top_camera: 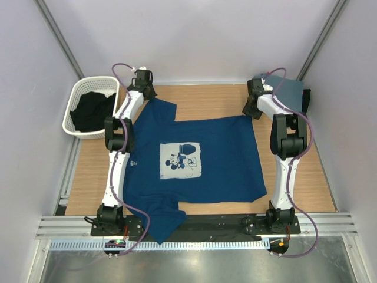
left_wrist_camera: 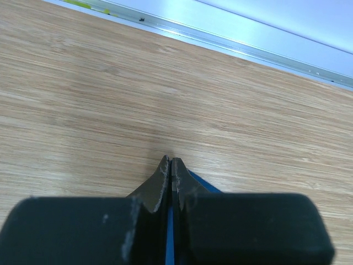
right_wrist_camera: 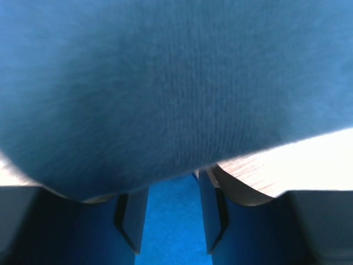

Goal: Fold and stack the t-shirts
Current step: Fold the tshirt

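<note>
Navy t-shirt (top_camera: pixel 194 159) lies spread print-up on the bench (top_camera: pixel 206 97). Left pincer (left_wrist_camera: pixel 169 161) is clamped on blue cloth by its far sleeve. Right pincer (right_wrist_camera: pixel 165 190) sits at the far hem corner, jaws partly apart around cloth; whether it grips, I cannot tell.

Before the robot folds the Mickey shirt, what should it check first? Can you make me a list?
1. The left gripper pinches the tee: ok, shut with blue cloth between its fingers.
2. The right gripper pinches the tee: not ok, jaws apart, cloth between them not clamped.
3. The tee lies all on the table: not ok, the near sleeve hangs past the edge.
4. The print shows: ok, facing up.
5. The basket is out of the way: ok, left of the tee.
</note>
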